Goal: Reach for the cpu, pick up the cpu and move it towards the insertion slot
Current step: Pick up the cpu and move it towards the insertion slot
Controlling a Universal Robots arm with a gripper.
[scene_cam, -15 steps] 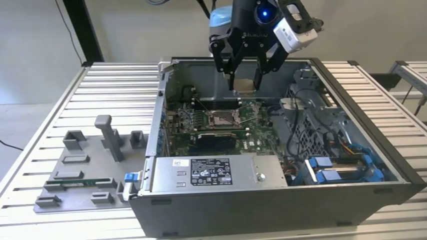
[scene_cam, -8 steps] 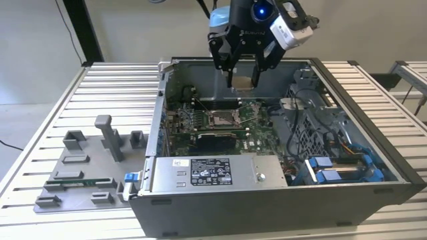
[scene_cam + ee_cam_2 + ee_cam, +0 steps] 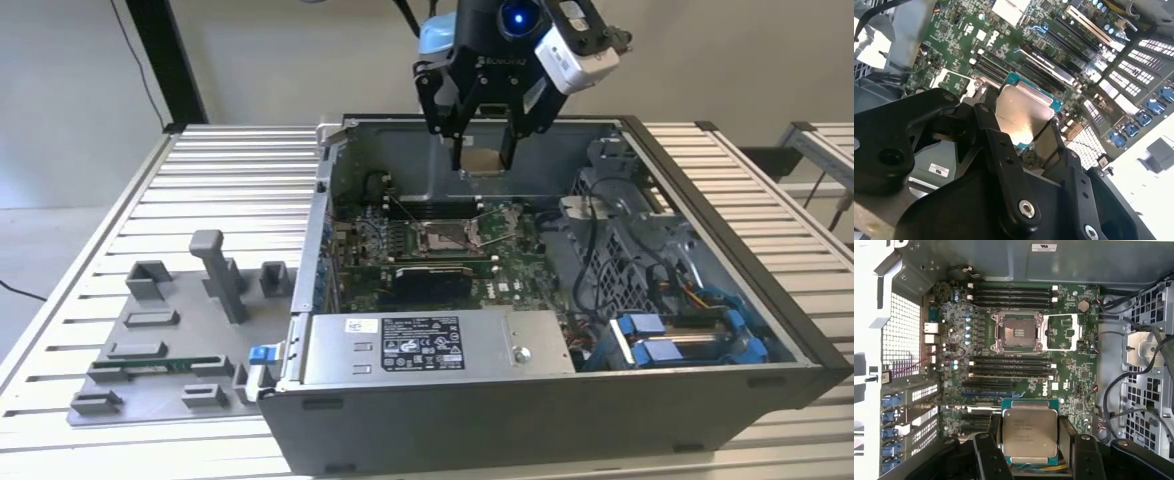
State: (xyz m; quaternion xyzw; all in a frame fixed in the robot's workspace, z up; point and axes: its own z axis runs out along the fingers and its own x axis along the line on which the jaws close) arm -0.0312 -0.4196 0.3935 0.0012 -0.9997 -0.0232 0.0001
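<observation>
My gripper [image 3: 483,152] hangs over the open computer case, shut on the cpu [image 3: 482,158], a thin square chip held flat between the two black fingers. In the first wrist view the cpu [image 3: 1029,432] shows its pale silver face, clamped at two opposite edges. In the second wrist view the cpu [image 3: 1021,117] appears tan between the fingers [image 3: 1004,155]. The insertion slot [image 3: 439,236] lies on the green motherboard below the gripper, and nearer the exterior view's back. The insertion slot [image 3: 1019,331] shows a shiny metal frame, swung open, and a dark centre.
The grey case walls [image 3: 327,200] ring the motherboard. Cables and a drive cage [image 3: 641,250] fill the exterior view's right side of the case, with a power supply [image 3: 420,345] in front. A grey fixture plate [image 3: 174,330] with blocks sits on the slatted table at the exterior view's left.
</observation>
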